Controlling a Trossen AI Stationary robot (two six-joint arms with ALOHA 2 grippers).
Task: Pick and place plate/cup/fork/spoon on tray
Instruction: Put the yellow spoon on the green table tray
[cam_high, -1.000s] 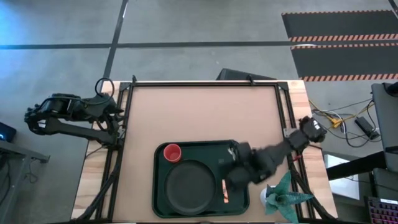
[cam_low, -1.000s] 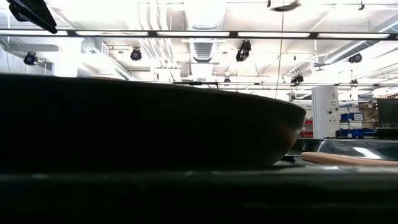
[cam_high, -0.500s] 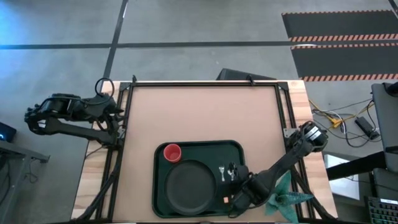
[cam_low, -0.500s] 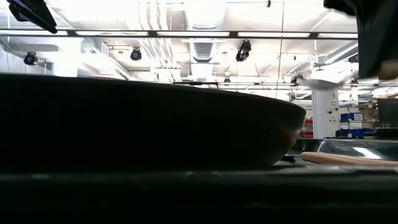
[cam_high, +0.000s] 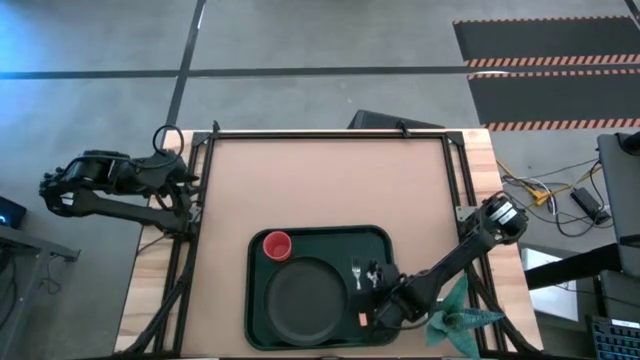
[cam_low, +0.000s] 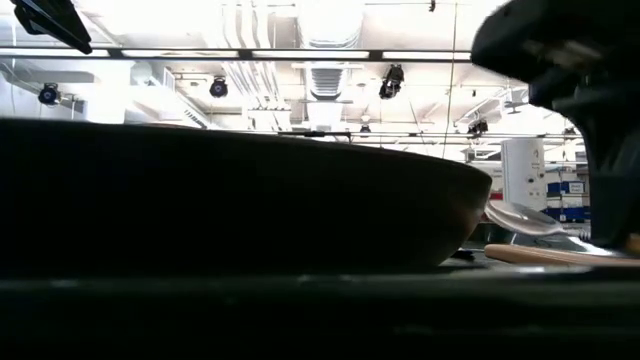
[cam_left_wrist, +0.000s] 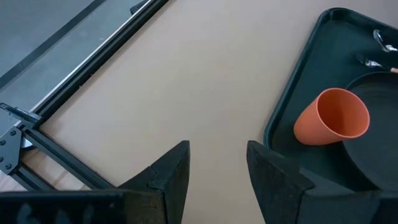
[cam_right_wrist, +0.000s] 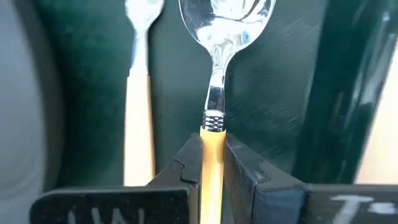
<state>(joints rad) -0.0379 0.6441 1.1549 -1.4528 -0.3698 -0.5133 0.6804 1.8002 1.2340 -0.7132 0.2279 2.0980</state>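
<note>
A: Where are we standing with the spoon (cam_right_wrist: 214, 93)?

B: We are holding it by the orange handle in the right claw (cam_right_wrist: 211, 163), fingers clenched on it just behind the metal neck. The bowl is pointing straight ahead of the claw, so the spoon's long axis is running in line with the fingers.

A: And under it?

B: We are hanging over the tray (cam_high: 385, 240), in the strip between the plate (cam_high: 305, 297) and the tray's right rim. The fork (cam_right_wrist: 138, 93) is lying there already, just beside the spoon and parallel to it, on the plate's side. In the low view the spoon's bowl looks lifted a little above its handle end, so we are judging the spoon not fully laid down yet, though we cannot tell whether any part is touching the tray.

A: The cup (cam_high: 277, 245)?

B: It is sitting in the tray's far left corner, by the plate's rim.

A: And the other arm?

B: The left claw (cam_left_wrist: 217, 177) is waiting off the tabletop's left edge, fingers apart, holding nothing. The right arm is plainly the nearer one, so we are expecting it only to lower and let go, keeping clear of the fork.
</note>
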